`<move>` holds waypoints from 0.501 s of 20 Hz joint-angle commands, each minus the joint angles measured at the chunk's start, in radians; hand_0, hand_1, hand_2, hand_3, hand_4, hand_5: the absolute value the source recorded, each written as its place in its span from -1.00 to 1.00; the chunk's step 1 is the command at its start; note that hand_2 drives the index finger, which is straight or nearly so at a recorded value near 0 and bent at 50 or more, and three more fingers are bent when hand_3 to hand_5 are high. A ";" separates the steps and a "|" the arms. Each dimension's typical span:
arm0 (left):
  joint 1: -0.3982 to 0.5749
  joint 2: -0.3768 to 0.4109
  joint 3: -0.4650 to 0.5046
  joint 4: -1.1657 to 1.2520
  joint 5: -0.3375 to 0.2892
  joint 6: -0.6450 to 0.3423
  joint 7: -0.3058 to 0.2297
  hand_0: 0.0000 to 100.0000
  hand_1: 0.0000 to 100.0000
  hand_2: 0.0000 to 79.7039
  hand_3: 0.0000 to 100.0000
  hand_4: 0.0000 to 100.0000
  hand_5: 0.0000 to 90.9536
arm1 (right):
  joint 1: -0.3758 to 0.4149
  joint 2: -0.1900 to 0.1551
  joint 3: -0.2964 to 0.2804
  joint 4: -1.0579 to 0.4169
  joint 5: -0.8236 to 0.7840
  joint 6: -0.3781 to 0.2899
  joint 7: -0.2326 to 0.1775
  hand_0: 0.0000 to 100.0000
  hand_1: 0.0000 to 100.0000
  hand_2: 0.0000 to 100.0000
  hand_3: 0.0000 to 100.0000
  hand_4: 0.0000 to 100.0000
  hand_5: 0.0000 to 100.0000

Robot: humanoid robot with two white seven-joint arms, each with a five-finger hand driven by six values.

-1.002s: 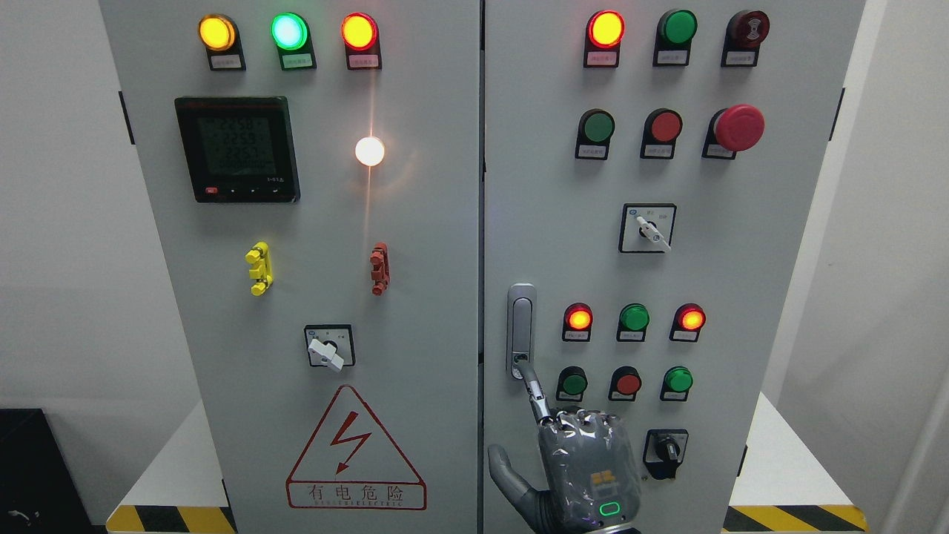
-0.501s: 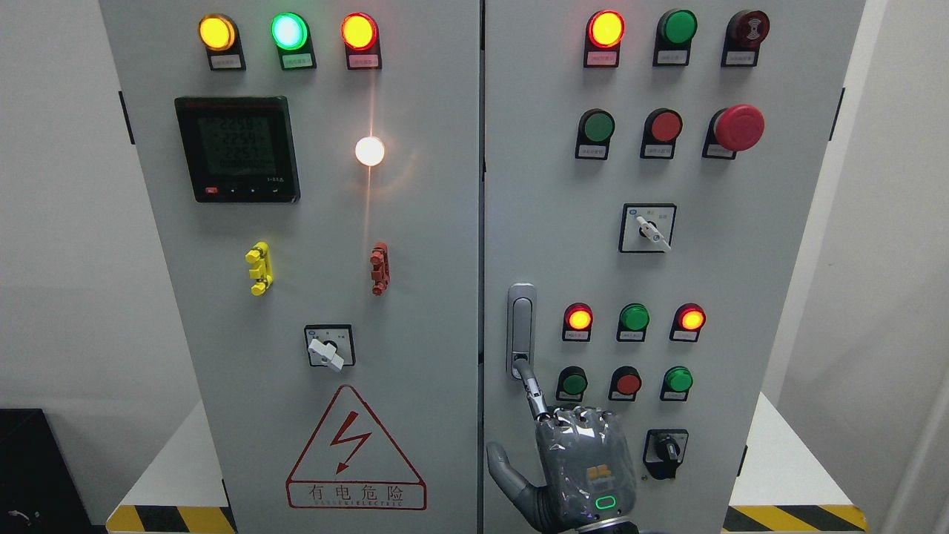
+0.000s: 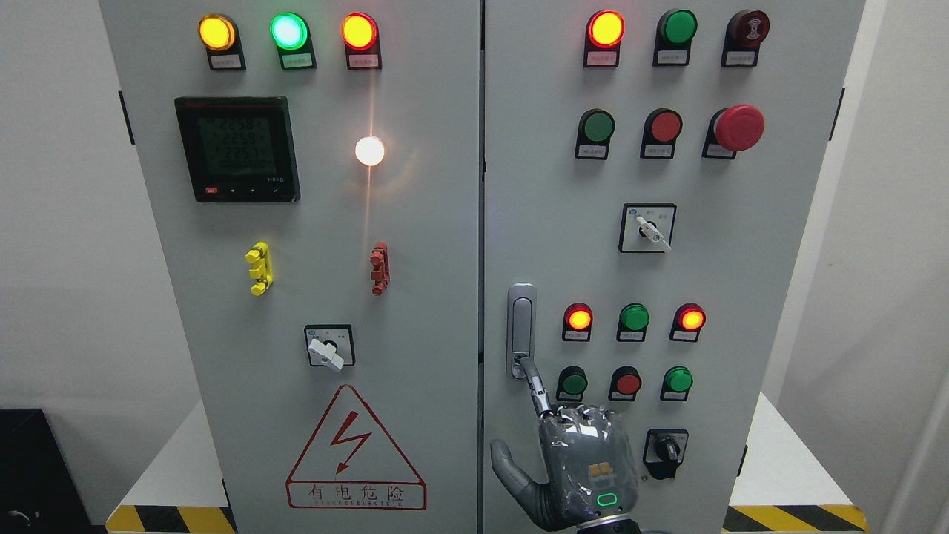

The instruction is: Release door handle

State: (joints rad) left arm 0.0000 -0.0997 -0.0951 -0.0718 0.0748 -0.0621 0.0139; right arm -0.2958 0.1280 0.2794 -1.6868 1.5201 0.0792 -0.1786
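Door handle [image 3: 521, 330] sits on the cabinet [image 3: 741, 297], a tall grey double-door box, at the left edge of its right door just beside the centre seam, left of the lamps [image 3: 635, 317]. It looks like a stiff, slick metal lever lying flush in its plate (little to grip). The right hand [image 3: 574, 463], entering at the bottom edge right of the middle, has its index finger [image 3: 535, 384] extended, tip touching the handle's lower end, the rest curled, thumb out, gripping nothing. Prying likely starts at that lower end.
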 commanded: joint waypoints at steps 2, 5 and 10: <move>0.017 0.000 0.000 0.000 0.000 -0.001 0.000 -0.76 0.11 -1.00 -1.00 -1.00 -1.00 | -0.008 0.001 0.001 0.006 0.000 0.001 0.001 -0.30 -0.53 -0.84 1.00 1.00 1.00; 0.017 0.000 0.000 0.000 0.000 -0.001 0.000 -0.76 0.11 -1.00 -1.00 -1.00 -1.00 | -0.008 0.002 0.001 0.006 -0.001 0.001 0.002 -0.30 -0.54 -0.84 1.00 1.00 1.00; 0.017 0.000 0.000 0.000 -0.001 -0.001 0.000 -0.76 0.11 -1.00 -1.00 -1.00 -1.00 | -0.008 0.005 0.007 0.007 -0.001 0.001 0.002 -0.30 -0.54 -0.83 1.00 1.00 1.00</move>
State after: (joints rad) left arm 0.0000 -0.0997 -0.0951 -0.0720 0.0746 -0.0621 0.0139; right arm -0.3021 0.1300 0.2811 -1.6836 1.5192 0.0793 -0.1770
